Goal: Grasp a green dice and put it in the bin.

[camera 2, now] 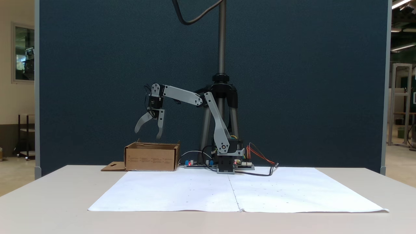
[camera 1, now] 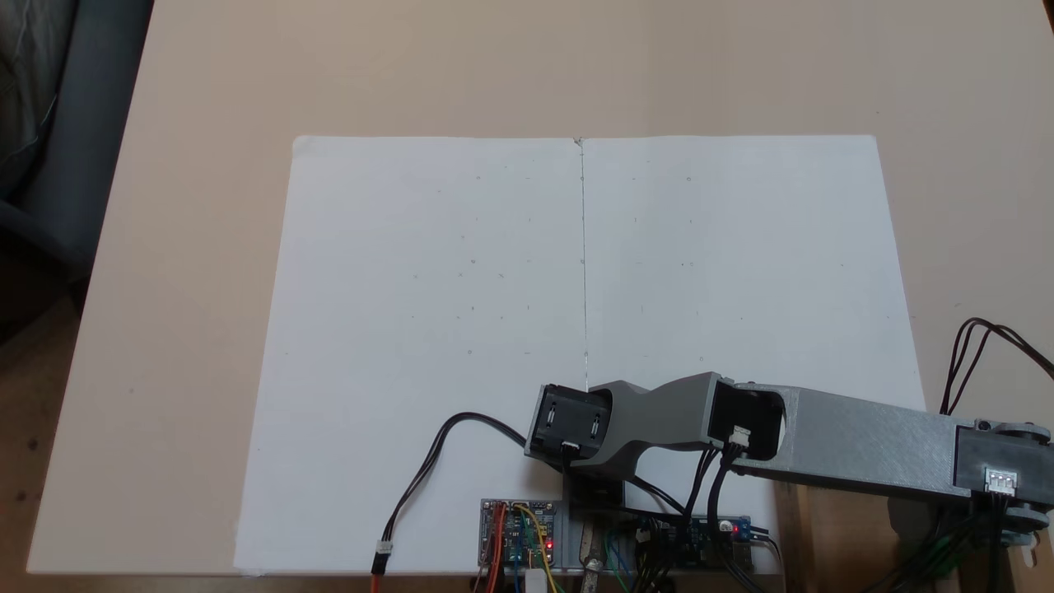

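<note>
The bin (camera 2: pixel 151 157) is a shallow brown cardboard box standing at the back left of the table in a fixed view, with its flap (camera 2: pixel 113 166) lying flat to its left. My gripper (camera 2: pixel 148 134) hangs a short way above the bin's open top, pointing down, open, with nothing between its fingers. In the other fixed view my grey arm (camera 1: pixel 823 445) reaches to the right edge, and a brown piece of the bin (camera 1: pixel 832 535) shows beneath it. The green dice is partly in view in the bin.
Two white paper sheets (camera 1: pixel 576 329) cover the middle of the beige table. Circuit boards and wires (camera 1: pixel 519 535) sit by the arm's base (camera 2: pixel 226 162). A tripod (camera 2: pixel 221 97) and a dark blue partition stand behind the arm.
</note>
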{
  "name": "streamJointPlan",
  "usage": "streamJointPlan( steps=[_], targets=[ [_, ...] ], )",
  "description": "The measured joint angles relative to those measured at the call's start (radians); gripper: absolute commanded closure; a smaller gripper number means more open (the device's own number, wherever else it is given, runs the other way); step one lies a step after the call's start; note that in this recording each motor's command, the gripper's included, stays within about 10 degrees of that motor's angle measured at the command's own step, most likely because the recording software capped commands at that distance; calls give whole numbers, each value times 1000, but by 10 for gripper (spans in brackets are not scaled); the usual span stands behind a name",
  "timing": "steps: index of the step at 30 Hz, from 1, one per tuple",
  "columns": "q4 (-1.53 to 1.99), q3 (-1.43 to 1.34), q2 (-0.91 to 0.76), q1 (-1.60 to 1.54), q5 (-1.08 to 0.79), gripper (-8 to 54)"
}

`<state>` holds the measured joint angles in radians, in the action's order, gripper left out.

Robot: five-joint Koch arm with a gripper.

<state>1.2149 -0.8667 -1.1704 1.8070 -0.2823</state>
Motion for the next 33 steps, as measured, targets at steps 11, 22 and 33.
streamJointPlan(
  steps=[11, 22, 33],
  targets=[
    [0, 0, 0, -3, 0, 14],
    [-2, 71, -127, -339, 233, 24],
    [-15, 77, -284, -900, 345, 25]
  ],
)
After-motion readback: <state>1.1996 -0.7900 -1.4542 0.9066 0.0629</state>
